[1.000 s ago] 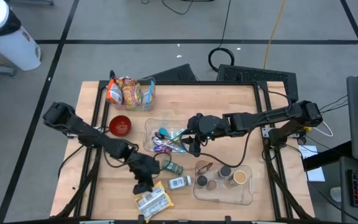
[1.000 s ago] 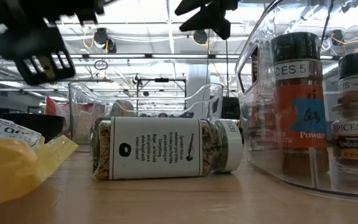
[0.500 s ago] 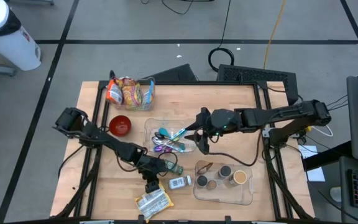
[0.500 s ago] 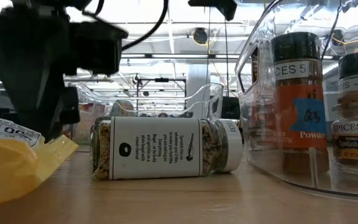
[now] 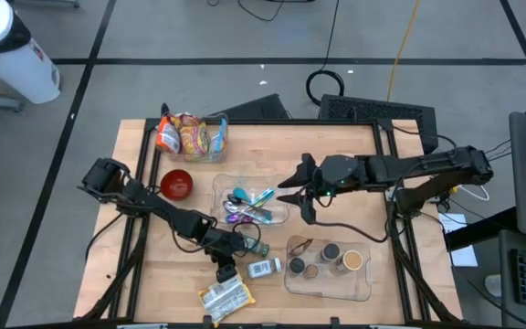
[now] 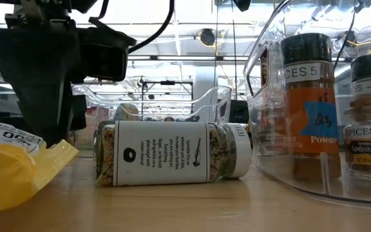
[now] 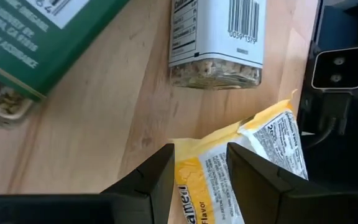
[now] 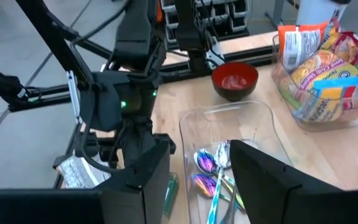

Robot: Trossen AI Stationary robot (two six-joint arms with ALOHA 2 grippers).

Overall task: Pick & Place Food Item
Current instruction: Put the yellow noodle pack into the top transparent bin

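Observation:
A yellow snack packet [image 5: 223, 296] lies flat near the table's front edge, left of middle. My left gripper [image 5: 225, 274] is low over its far end, open, with the packet's yellow face [image 7: 201, 182] showing between the two fingers. Just beyond it a white-labelled spice jar [image 5: 264, 268] and a green-labelled jar [image 5: 252, 247] lie on their sides. My right gripper [image 5: 304, 197] hangs open high over the table's middle, right of the spoon tray [image 5: 219, 187], with nothing between its fingers. My left gripper slants down from the table's left and far side onto the packet's far end [image 7: 201, 182], a finger on either side of a strip of it. The packet lies flat on the table. I cannot tell whether the fingertips touch it.
A clear bin of snack packs [image 5: 194, 137] stands at the far left, with a red bowl [image 5: 176, 185] nearer. A clear bin of upright spice jars [image 5: 329, 267] stands at the near right. Bare wood shows at the far right.
My left gripper has come down toward the near edge to the yellow packet, rolling a little, and is still moving slowly. My right gripper has risen and drawn away from the spoon tray toward the table's right edge. No object has moved.

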